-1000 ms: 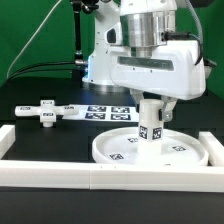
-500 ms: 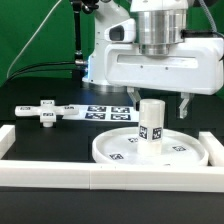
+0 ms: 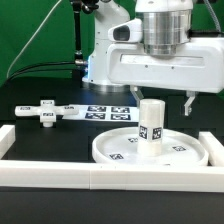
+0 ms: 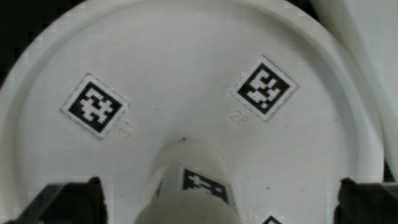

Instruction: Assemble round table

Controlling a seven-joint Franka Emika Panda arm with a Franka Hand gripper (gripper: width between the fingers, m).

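Your pincer [image 3: 160, 100] hangs wide, holding nothing, over the short leg [image 3: 151, 122], which stands upright on the disc [image 3: 186, 152]. The cross-shaped piece [image 3: 42, 110] lies well apart on the bench [image 3: 50, 140], toward the exterior view's left.

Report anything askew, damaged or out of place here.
Nothing stands out. The leg stands upright on the disc, the cross-shaped piece lies flat at the exterior view's left, and the gripper hangs open above the leg.
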